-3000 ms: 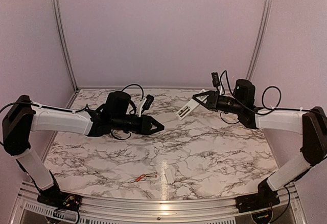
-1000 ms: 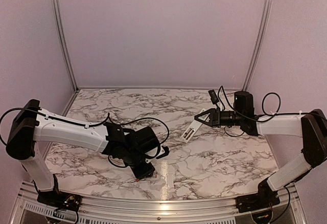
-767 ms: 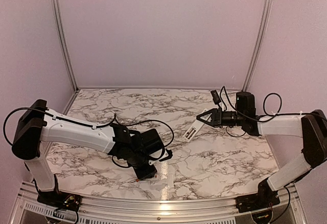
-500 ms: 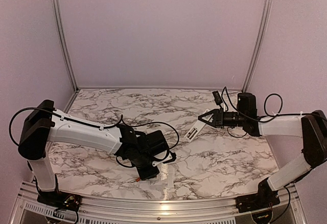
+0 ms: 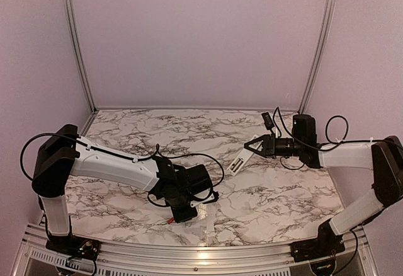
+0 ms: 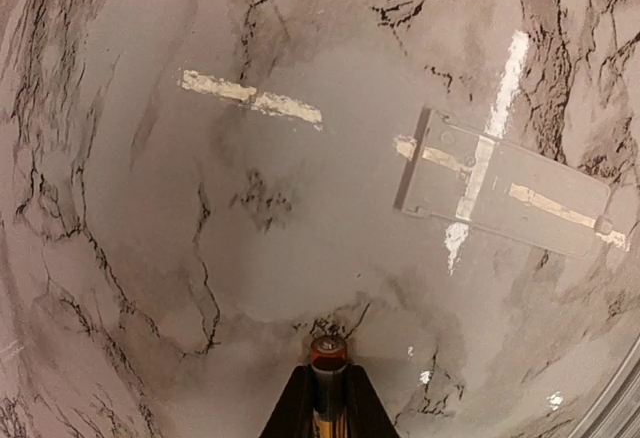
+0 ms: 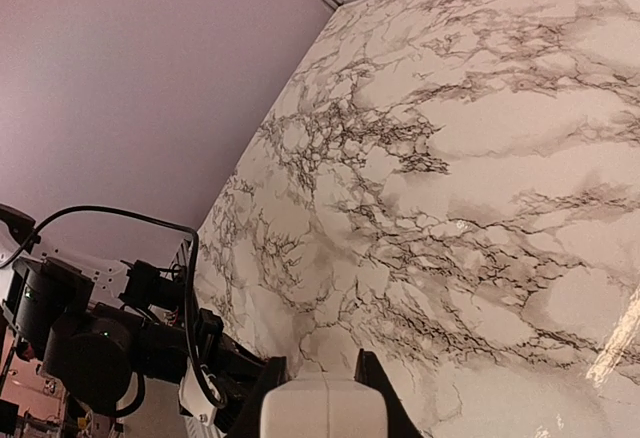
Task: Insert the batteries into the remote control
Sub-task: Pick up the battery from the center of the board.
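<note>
My left gripper is low over the table's near middle, shut on an orange-copper battery whose pale-capped end sticks out past the fingertips. It stands just above the marble in the left wrist view. A second battery lies on the table just left of that gripper. My right gripper is shut on the white remote control and holds it tilted above the table at the right. In the right wrist view only the remote's white end shows between the fingers.
A flat pale rectangular cover lies on the marble right of the left gripper; it also shows in the top view. The metal front rail runs close in front of the left gripper. Purple walls enclose the table.
My left arm came down from mid-air to the near edge, slid right along it, and now holds a battery. My right arm lowered the remote and drew it slightly right.
</note>
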Controlling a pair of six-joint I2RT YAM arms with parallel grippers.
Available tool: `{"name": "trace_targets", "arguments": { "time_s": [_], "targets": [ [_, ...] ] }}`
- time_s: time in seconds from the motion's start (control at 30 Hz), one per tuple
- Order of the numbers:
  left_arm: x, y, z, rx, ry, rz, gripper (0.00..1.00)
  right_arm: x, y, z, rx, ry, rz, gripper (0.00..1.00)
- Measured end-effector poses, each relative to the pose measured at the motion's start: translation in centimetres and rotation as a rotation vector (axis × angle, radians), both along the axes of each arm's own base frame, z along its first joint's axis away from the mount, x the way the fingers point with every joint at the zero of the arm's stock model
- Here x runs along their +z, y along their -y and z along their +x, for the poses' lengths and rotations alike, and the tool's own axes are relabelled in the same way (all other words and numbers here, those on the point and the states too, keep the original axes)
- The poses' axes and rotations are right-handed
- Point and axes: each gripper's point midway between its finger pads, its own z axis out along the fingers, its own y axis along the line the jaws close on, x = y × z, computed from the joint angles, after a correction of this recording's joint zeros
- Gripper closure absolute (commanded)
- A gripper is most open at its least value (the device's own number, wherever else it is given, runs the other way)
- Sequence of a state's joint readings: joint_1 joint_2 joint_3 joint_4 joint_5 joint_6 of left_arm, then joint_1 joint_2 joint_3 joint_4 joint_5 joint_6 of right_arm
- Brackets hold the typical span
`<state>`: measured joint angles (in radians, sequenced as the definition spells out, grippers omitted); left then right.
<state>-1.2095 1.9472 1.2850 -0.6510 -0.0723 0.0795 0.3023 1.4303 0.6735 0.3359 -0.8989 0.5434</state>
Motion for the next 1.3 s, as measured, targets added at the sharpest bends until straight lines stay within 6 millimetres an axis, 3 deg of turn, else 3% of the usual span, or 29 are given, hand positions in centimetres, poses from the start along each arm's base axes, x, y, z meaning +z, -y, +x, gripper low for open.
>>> {"name": "trace_targets", "arguments": {
  "time_s": [0.2, 0.47, 0.53, 0.67, 0.77, 0.9, 1.17, 1.3],
  "targets": [
    [0.1, 0.9, 0.8, -0.005, 0.023, -0.005, 1.00, -0.4, 0.4, 0.0, -0.008, -0.006, -0.004, 1.00],
    [1.4, 2.7, 4.1, 0.089, 0.037, -0.126, 1.00, -0.5, 0.5, 0.0, -0.013, -0.011, 0.000, 1.00],
    [2.5, 2.5, 5.3, 0.129, 0.050, -0.179, 1.00, -0.4, 0.4, 0.1, -0.016, -0.016, 0.007, 1.00],
    [7.3, 1.6, 7.4, 0.223, 0.102, -0.374, 1.00, -1.4, -0.1, 0.1, -0.017, -0.074, 0.011, 1.00],
    [11.8, 1.2, 7.9, 0.261, 0.156, -0.548, 1.00, -3.1, -1.3, -0.4, 0.004, -0.156, -0.001, 1.00],
    [15.9, 2.4, 8.2, 0.280, 0.193, -0.737, 1.00, -4.3, -3.8, -1.5, 0.056, -0.238, -0.011, 1.00],
    [17.2, 3.9, 8.8, 0.315, 0.185, -0.877, 1.00, -5.7, -6.7, -2.8, 0.103, -0.346, 0.004, 1.00],
    [17.3, 3.6, 9.6, 0.362, 0.187, -0.888, 1.00, -5.7, -7.4, -2.7, 0.119, -0.340, 0.008, 1.00]
  ]
}}
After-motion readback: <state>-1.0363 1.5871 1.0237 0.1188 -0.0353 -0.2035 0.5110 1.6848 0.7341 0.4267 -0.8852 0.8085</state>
